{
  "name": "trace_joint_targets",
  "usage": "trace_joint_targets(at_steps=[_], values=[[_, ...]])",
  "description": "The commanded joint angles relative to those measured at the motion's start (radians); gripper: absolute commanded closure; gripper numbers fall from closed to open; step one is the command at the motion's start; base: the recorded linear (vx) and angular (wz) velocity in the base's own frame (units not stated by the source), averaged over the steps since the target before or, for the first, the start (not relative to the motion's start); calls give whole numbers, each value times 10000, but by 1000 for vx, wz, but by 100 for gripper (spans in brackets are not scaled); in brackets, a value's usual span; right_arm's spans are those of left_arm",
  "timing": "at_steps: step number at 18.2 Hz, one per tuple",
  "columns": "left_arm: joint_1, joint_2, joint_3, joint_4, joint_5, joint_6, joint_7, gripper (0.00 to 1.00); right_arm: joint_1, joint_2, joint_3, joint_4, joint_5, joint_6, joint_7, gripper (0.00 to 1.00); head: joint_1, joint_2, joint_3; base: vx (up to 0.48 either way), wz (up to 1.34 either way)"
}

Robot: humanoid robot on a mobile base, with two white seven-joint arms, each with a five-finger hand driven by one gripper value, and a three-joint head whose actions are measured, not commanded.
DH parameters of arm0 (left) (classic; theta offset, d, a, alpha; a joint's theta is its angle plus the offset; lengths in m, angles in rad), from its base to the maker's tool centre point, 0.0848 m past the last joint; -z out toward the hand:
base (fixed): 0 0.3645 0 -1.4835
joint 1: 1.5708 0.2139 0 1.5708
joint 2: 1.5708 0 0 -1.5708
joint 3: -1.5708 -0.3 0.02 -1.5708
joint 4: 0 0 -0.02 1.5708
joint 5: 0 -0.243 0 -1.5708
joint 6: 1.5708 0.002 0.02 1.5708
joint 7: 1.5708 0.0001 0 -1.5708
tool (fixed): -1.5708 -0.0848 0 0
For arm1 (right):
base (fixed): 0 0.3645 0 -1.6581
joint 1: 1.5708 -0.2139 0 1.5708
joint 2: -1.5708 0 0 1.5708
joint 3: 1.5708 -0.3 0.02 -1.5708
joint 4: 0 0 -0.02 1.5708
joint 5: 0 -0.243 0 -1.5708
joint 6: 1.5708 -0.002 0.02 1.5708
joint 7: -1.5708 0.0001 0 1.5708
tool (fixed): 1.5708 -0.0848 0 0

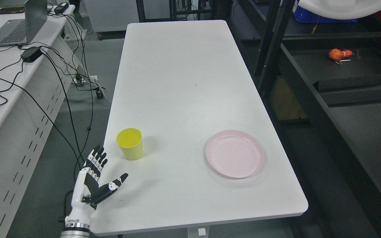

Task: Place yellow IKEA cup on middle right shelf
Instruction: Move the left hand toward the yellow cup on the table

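Observation:
A yellow cup (130, 143) stands upright on the white table (180, 82), near its left edge toward the front. My left hand (106, 170) is at the table's front left corner, just below and left of the cup, apart from it. Its fingers point up and the thumb sticks out to the right, holding nothing. The dark shelf unit (342, 82) runs along the table's right side. My right hand does not show.
A pink plate (234, 153) lies on the table's front right part. An orange object (339, 54) lies on a dark shelf board at the right. A white desk (5, 86) with a laptop (18, 26) and several cables stands at the left.

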Motion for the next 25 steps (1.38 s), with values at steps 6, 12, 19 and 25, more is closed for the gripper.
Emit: trace_joint_targets(at_steps=[6,12,19,25], values=[[1,175,-95,16,-1,124,3,1,138,-175,169,0,-246,8,-8,1,0,0,0,76,0],[-304,175,-172,276,841,536,-28,1,138,-175,169,0,-246,8,-8,1,0,0,0,22,0],[-1149,175,-65,1150,889,753,-28,1,138,-175,169,0,-246,8,-8,1,0,0,0,0,0],[-1946,175,-171,1657,858,1274,-166,1,138,-175,169,0,-246,8,-8,1,0,0,0,17,0]])
